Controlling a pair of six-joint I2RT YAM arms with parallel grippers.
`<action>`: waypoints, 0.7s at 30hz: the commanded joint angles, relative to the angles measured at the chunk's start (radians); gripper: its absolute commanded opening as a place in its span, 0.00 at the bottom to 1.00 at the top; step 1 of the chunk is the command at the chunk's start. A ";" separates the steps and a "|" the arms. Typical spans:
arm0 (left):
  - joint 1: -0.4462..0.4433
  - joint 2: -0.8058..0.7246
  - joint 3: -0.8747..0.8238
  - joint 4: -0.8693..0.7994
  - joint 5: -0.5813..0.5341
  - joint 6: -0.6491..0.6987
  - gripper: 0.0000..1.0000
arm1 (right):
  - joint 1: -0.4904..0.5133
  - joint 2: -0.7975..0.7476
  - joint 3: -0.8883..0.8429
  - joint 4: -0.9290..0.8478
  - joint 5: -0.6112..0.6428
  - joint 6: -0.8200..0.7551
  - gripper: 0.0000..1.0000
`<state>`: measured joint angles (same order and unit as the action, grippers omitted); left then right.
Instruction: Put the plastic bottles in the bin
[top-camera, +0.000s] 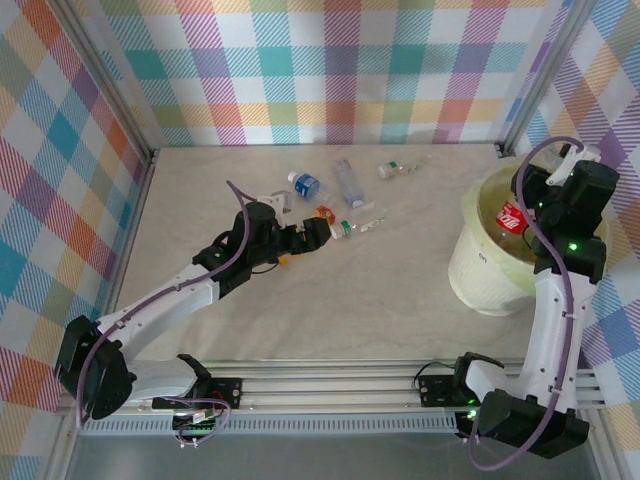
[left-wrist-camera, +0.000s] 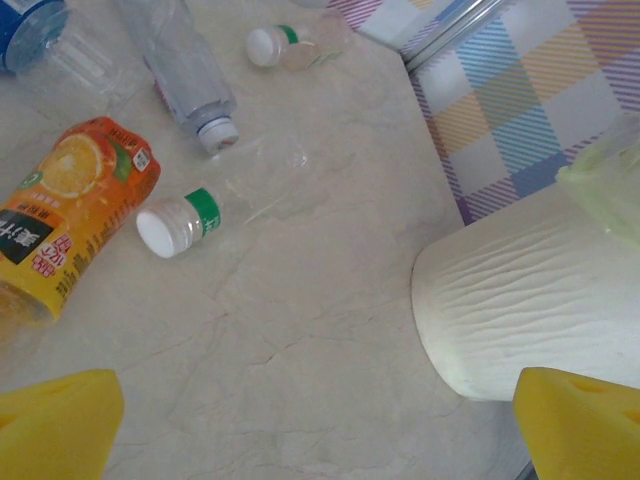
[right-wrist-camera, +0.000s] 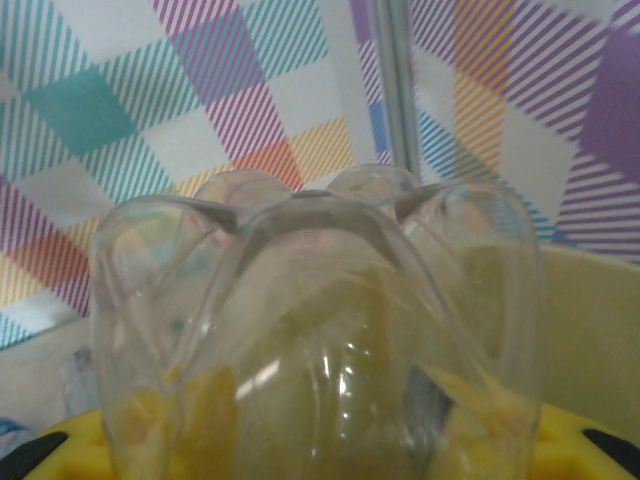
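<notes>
Over the bin (top-camera: 485, 285), the right gripper (top-camera: 527, 213) is clamped on a red-labelled clear bottle (top-camera: 511, 217). Left gripper (top-camera: 304, 242) (fingers wide apart) hangs beside the loose bottles (top-camera: 348, 182) on the desk (top-camera: 350, 300).

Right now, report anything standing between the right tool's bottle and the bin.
Nothing visible stands in the way. The right tool grips the clear bottle directly over the bin, whose mouth is open with no lid.
</notes>
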<state>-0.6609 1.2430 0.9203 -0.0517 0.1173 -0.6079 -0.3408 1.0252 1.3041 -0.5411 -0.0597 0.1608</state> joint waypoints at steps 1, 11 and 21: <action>-0.014 0.000 0.013 -0.009 -0.019 0.023 1.00 | -0.009 -0.011 -0.018 0.012 -0.159 0.022 0.44; -0.014 -0.009 0.000 -0.033 -0.050 0.007 1.00 | -0.011 -0.011 -0.127 0.068 -0.260 0.032 0.56; -0.013 0.005 -0.005 -0.029 -0.070 -0.004 1.00 | -0.010 -0.015 -0.127 0.032 -0.320 -0.017 0.78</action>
<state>-0.6609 1.2446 0.9203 -0.0784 0.0639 -0.6090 -0.3496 1.0256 1.1728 -0.4980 -0.3168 0.1684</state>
